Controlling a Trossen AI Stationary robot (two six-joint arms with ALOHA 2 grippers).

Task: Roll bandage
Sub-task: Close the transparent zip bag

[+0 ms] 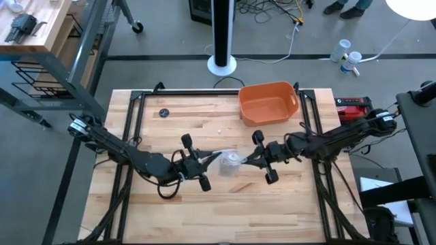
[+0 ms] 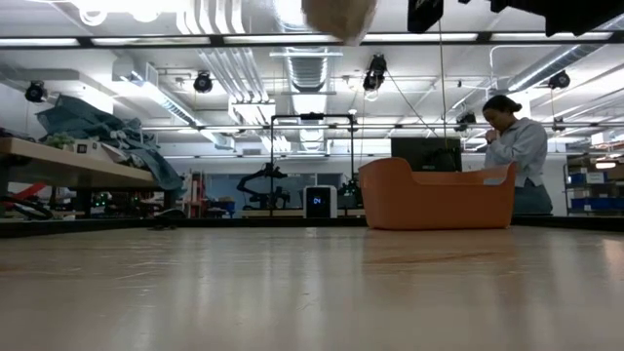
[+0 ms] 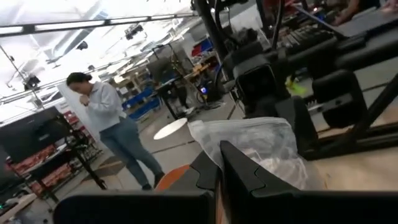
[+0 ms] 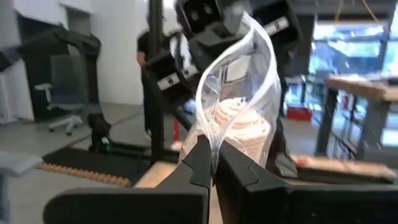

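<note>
Both claws are held above the middle of the desk (image 1: 204, 211), facing each other. The right claw (image 4: 214, 163) is clenched on the edge of a clear bag (image 4: 239, 93), and the left claw (image 3: 217, 168) is clenched on its opposite edge. The bandage (image 4: 239, 127), still rolled, is held inside the bag, lifted off the wood. An orange tub (image 1: 268, 102) is set at the far edge, a small dark disc (image 1: 163, 113) well to its left. A person (image 2: 512, 146) is seen standing beyond, among benches and shelving.

the bag (image 1: 231, 163) hung between both grippers at table (image 1: 204, 211) centre; the tub (image 1: 268, 102) sat at one o'clock.
</note>
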